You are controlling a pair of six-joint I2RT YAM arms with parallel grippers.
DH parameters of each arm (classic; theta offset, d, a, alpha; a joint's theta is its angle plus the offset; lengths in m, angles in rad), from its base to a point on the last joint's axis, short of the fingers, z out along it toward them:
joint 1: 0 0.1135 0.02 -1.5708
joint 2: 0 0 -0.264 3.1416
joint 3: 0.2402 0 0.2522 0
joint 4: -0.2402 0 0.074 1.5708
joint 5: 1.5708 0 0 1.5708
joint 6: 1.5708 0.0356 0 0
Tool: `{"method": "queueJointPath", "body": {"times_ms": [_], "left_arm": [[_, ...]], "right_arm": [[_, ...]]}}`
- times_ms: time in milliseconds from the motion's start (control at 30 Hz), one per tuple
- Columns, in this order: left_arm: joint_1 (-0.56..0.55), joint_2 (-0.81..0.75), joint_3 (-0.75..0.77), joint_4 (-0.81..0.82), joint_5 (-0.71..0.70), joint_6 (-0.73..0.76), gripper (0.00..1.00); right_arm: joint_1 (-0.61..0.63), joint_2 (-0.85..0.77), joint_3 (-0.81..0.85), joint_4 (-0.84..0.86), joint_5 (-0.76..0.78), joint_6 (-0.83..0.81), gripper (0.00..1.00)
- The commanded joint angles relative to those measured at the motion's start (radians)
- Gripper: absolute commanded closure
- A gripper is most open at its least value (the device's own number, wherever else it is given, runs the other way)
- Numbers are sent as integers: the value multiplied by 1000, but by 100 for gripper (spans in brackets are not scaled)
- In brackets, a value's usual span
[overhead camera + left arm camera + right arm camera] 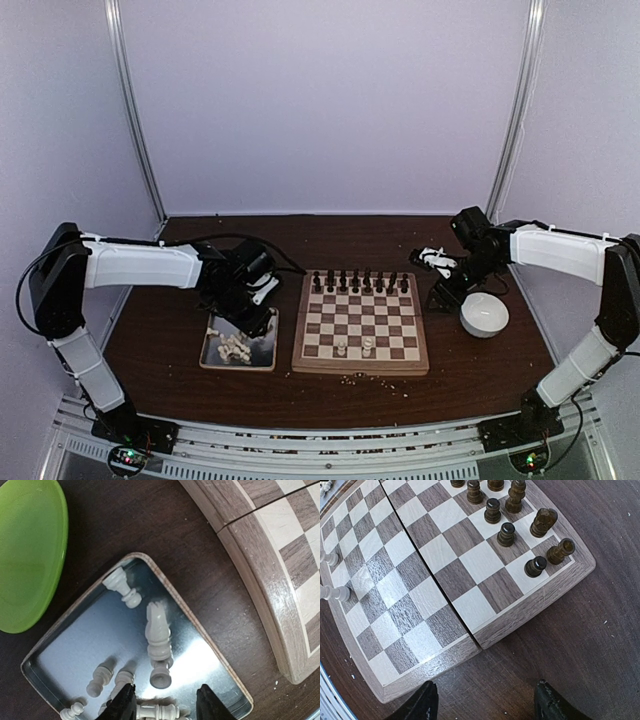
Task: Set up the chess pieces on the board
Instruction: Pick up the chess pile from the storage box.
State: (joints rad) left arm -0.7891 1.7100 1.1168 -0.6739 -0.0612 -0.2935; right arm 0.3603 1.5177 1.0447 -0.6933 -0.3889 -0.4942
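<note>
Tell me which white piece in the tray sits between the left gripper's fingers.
The white piece lying sideways near the middle of the tray, flanked by the left gripper; the knight and the rest lie farther off.

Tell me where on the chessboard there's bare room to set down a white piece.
Free on the chessboard: the middle rows, between the dark pieces along the far edge and the two white pieces near the front, plus the front squares either side of that pair. Crowded: the two far rows, and the metal tray beside it.

light and dark brown checkered board (385,322), cream pieces (158,630), silver tray (75,645), green plate (27,550)
</note>
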Motion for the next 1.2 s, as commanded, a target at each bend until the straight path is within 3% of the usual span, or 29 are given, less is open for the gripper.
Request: {"method": "queueJointPath", "body": {"times_ms": [0, 300, 567, 1000, 1167], "left_arm": [[6, 26, 33, 31, 10, 9, 57], [7, 70, 53, 44, -15, 11, 62], [7, 117, 87, 46, -26, 16, 75], [7, 91, 72, -11, -52, 13, 72], [7, 86, 63, -12, -41, 16, 80]], "right_arm": [[4, 8, 17, -6, 5, -6, 35], [5, 16, 18, -10, 5, -7, 35], [5, 16, 17, -11, 8, -7, 35], [5, 23, 18, -14, 4, -10, 35], [5, 21, 18, -14, 5, -11, 35]]}}
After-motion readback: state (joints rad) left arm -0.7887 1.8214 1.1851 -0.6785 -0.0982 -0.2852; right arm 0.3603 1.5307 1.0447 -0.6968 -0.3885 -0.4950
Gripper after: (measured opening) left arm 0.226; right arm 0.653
